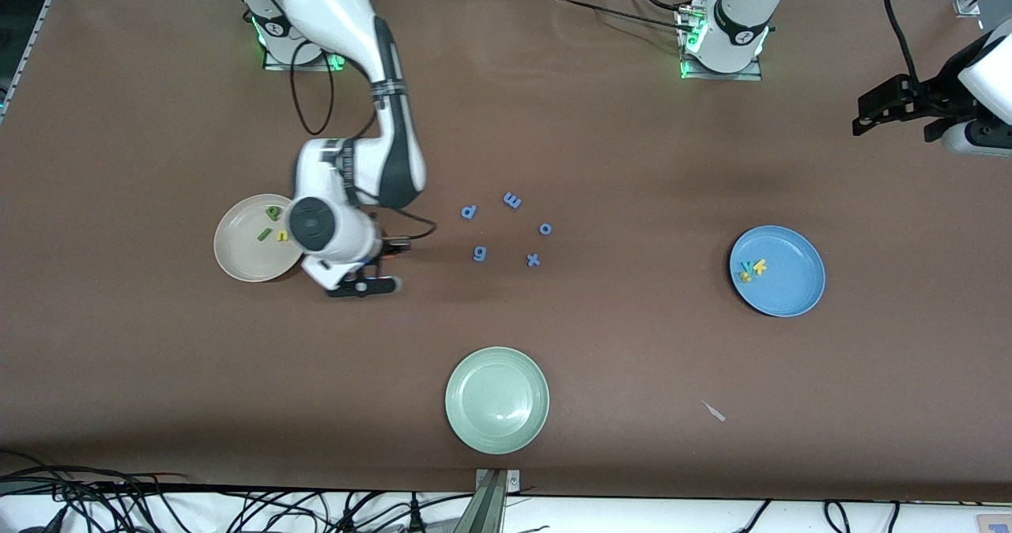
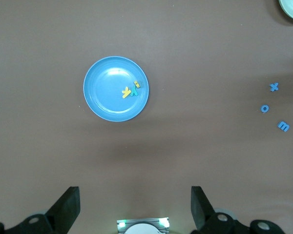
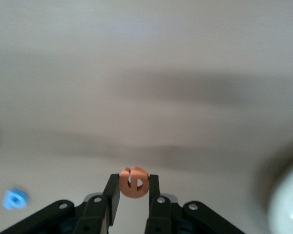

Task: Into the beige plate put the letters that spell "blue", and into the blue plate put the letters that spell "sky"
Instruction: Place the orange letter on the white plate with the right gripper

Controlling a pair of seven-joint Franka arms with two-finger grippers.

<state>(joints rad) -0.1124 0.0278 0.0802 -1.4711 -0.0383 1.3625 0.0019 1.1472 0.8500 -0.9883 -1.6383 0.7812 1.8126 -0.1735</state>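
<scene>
My right gripper [image 1: 394,244] [image 3: 134,184] is shut on the orange "e" [image 3: 127,187], just above the table beside the beige plate [image 1: 237,256], toward the blue letters. In that plate lie the green "b" [image 1: 273,213], the green "l" [image 1: 263,234] and the yellow "u" [image 1: 281,236]. The blue plate [image 1: 791,288] [image 2: 105,92] holds the yellow "k" [image 1: 759,266] [image 2: 126,92], the teal "y" [image 1: 747,266] [image 2: 134,91] and the yellow "s" [image 1: 744,277] [image 2: 137,84]. My left gripper [image 1: 870,114] [image 2: 136,195] waits open and empty, high over the left arm's end of the table.
Blue letters lie mid-table: "p" [image 1: 469,212], "m" [image 1: 512,199], "o" [image 1: 545,228], "g" [image 1: 479,254], "x" [image 1: 534,260]. A pale green plate [image 1: 496,399] sits nearer the front camera. A small pale scrap [image 1: 714,411] lies between it and the blue plate.
</scene>
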